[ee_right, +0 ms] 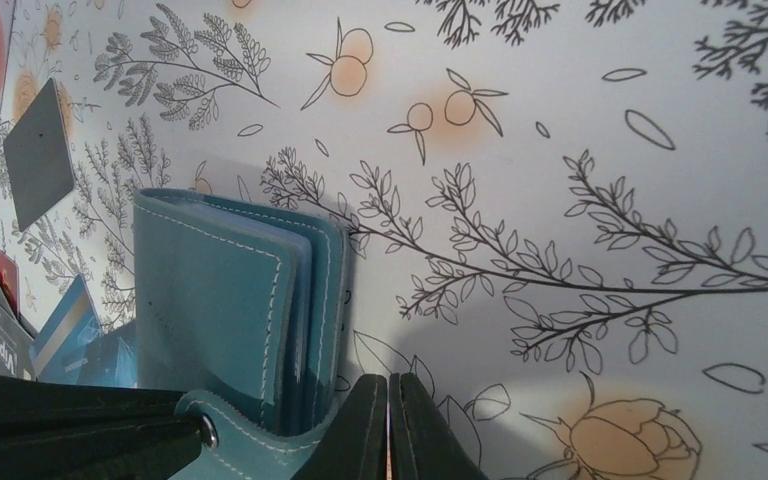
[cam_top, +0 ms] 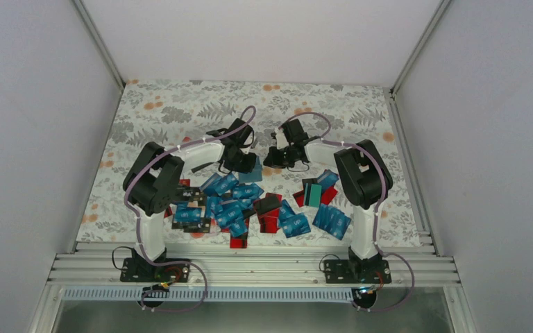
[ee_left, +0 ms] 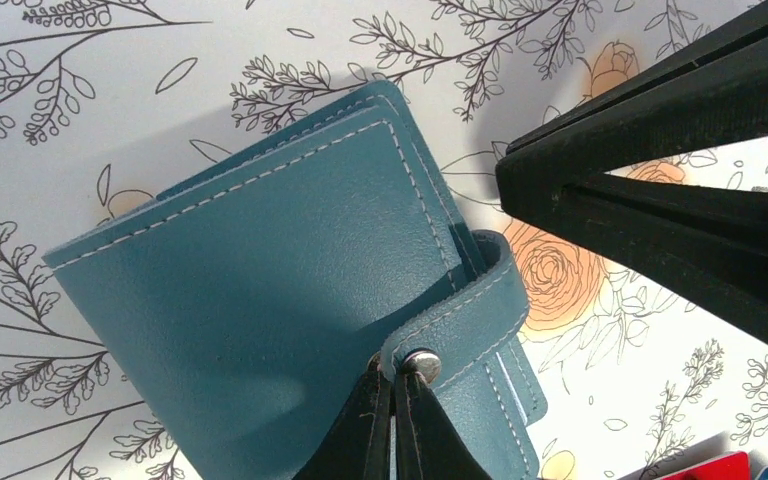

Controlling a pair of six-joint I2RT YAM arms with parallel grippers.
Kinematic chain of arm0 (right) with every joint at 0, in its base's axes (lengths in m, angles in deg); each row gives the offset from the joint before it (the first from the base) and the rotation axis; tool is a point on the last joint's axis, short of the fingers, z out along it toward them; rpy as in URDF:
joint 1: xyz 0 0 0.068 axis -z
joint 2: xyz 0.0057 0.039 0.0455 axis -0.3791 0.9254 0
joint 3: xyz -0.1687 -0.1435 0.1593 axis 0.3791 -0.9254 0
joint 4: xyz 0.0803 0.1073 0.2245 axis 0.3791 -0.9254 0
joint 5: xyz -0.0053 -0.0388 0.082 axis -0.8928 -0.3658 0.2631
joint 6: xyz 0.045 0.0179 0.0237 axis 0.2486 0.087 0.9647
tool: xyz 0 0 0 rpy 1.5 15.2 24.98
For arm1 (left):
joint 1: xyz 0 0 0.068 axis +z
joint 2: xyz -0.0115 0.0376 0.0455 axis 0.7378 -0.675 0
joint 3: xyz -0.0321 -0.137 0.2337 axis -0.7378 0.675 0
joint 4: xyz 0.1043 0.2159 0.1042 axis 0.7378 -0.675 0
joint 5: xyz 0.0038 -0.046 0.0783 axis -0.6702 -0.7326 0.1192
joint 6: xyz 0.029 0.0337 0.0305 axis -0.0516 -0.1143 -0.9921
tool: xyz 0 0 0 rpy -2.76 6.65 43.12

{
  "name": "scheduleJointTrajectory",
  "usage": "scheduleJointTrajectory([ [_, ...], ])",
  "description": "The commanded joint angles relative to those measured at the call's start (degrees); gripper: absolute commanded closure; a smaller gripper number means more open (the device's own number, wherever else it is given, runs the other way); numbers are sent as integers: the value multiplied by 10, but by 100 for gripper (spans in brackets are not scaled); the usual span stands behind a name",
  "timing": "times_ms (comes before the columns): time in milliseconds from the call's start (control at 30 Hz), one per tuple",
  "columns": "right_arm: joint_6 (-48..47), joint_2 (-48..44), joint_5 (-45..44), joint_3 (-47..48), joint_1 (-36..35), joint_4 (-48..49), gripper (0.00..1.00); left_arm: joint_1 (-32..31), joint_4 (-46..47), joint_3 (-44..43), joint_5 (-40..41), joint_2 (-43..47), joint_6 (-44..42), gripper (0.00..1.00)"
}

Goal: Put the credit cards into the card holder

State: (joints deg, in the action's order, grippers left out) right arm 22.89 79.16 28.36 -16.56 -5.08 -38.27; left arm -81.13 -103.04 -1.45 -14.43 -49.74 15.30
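Observation:
The teal card holder lies folded on the floral cloth, between my two grippers. In the left wrist view the card holder fills a good part of the frame, its strap with a metal snap wrapped round the edge. My left gripper is shut on the end of that strap, right by the snap. My right gripper is shut and empty, its tips beside the edge of the card holder. The credit cards, mostly blue with some red and black, lie in a loose heap nearer the arm bases.
A teal-green card lies among red ones on the right of the heap. A dark card lies apart on the cloth. White walls close in the sides and back. A metal rail runs along the near edge.

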Motion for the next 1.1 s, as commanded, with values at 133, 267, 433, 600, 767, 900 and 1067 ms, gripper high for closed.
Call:
scheduleJointTrajectory([
  [133,-23,-20,73,19,-6,10,96,-3,-54,23,20,-15,-28,98],
  [267,-17,-8,130,36,-7,30,96,-3,-48,26,15,-18,-30,98],
  [433,-16,-4,135,42,-7,36,96,-3,-45,26,15,-19,-32,98],
  [600,-10,11,168,38,-7,54,96,-2,-43,26,14,-19,-32,98],
  [767,-2,63,192,32,-8,75,96,-3,-44,23,12,-19,-31,98],
  [900,-4,96,144,45,-8,49,96,-3,-59,14,14,-22,-28,98],
  [1067,-6,114,79,46,-8,13,95,-6,-92,-14,17,-19,-13,98],
])
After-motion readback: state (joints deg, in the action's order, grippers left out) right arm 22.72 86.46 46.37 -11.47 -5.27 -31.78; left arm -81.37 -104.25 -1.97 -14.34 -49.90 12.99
